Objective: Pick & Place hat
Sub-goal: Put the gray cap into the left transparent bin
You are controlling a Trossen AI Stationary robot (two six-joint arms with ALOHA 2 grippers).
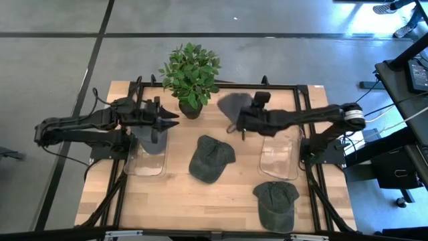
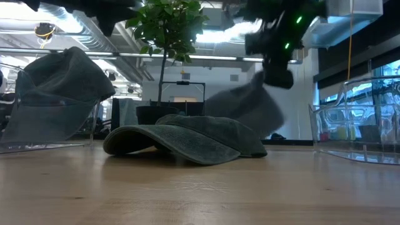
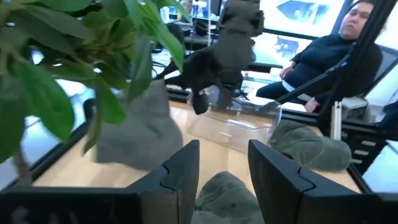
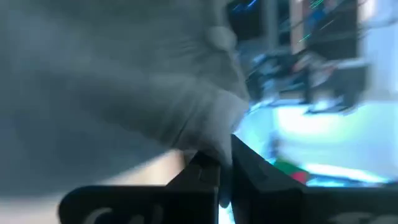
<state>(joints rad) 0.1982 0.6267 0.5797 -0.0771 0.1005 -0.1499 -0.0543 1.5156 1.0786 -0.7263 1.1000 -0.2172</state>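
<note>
Right pincer (image 1: 239, 124) was clamped on a limp grey fabric cap (image 1: 233, 106), raised above the bench's far edge beside a leafy potted plant (image 1: 191, 72) | Left pincer (image 1: 171, 120) hovered apart | Risk: thin pinch could slip, or cap snag leaves | Cap hung crumpled; long axis unclear.

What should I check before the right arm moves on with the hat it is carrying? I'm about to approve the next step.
1. Right end effector shut on grey hat: ok.
2. Hat lifted off the table: ok, it hangs in the low view.
3. Right clear bin free to receive: ok.
4. Plant clear of the hat: cannot tell, it is close.
5. Left end effector out of the way, open over the left bin: ok.
</note>
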